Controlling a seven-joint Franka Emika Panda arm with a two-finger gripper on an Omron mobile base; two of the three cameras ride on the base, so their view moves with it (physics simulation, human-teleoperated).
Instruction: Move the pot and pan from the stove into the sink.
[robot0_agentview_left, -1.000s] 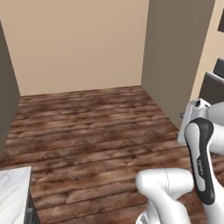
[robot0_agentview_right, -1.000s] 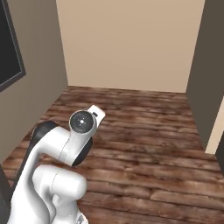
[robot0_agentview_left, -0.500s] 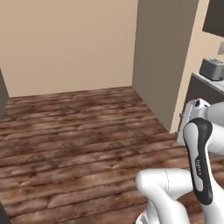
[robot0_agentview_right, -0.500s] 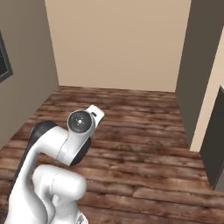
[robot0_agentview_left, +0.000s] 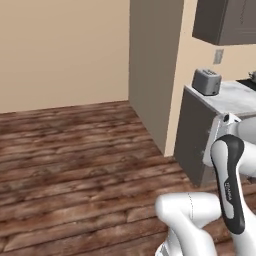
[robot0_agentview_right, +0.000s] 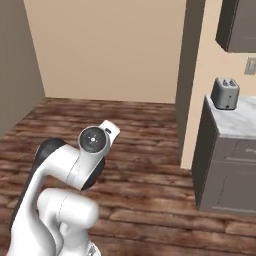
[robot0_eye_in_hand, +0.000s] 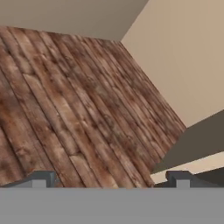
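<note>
The end effector (robot0_eye_in_hand: 111, 179) stands wide open and empty, its two tips pointing down at bare wooden floor (robot0_agentview_left: 75, 165) with nothing between them. The stove's edge and a bit of a pot on it can just be made out, but not the sink; the nearest kitchen furniture is the grey cabinet with its marble worktop (robot0_agentview_right: 240, 120) and a toaster (robot0_agentview_right: 224, 93), off to the robot's right. The stove lies further that way, so I judge the base must drive before any reach.

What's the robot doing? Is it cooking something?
Not yet. The white robot arm isn't holding anything; in the hand view its fingers stand wide apart over the wooden floor. Off to one side there is a grey cabinet with a marble counter and a toaster on top. The pot and pan it is meant to move aren't in front of it at this moment.
</note>
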